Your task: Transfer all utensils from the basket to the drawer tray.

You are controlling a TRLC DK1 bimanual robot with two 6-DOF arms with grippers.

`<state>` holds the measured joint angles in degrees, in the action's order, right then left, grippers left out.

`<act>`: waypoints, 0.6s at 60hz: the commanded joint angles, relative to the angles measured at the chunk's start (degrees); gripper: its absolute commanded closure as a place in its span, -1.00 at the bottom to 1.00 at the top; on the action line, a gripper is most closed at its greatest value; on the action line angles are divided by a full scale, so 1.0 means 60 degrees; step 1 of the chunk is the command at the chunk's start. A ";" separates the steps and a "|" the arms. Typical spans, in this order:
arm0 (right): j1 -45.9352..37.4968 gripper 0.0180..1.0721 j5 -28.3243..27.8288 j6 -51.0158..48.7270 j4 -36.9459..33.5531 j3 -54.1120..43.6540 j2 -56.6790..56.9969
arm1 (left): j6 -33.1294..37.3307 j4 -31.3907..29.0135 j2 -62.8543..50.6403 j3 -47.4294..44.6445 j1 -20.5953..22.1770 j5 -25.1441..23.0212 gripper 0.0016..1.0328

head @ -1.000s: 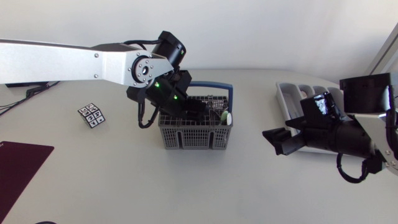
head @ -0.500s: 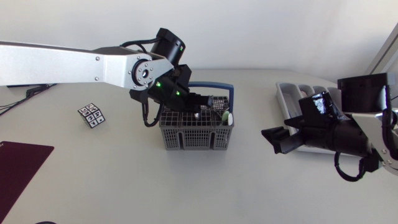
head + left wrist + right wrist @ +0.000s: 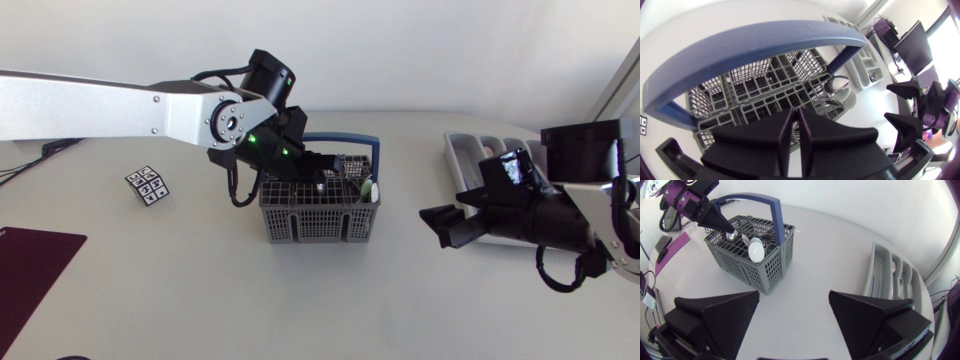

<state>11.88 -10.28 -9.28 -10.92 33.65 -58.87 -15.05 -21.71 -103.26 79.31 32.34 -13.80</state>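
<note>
Both wedge fingers of the left gripper [image 3: 795, 111] sit pressed together just above the blue-handled grey plastic basket [image 3: 300, 226], tips at an upright silver spoon [image 3: 731, 236] inside, while the right gripper [image 3: 794, 303] gapes wide beside the basket, toward the grey drawer tray [image 3: 458, 152]

My left arm [image 3: 120, 105]: silver-grey link, round screw-ringed joint cap, black wrist with two green lights, looping black cable. My right gripper [image 3: 794, 295]: two matte black wedges.
</note>
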 commanded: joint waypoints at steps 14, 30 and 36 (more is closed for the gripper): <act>0.0159 -0.90 0.0015 -0.0124 0.0076 -0.0276 -0.0120 | -0.0011 0.0001 0.0570 -0.0943 -0.0556 -0.0966 0.92; 0.0261 -0.90 0.0015 -0.0197 0.0076 -0.0320 -0.0149 | -0.0099 0.0162 0.1141 -0.1177 -0.0805 -0.1860 0.92; 0.0276 -0.90 0.0029 -0.0197 0.0062 -0.0335 -0.0134 | -0.0187 0.0177 0.1229 -0.1162 -0.0951 -0.2270 0.92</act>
<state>13.08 -10.28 -9.50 -10.85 32.88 -58.92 -15.29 -20.69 -97.60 73.78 27.94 -26.81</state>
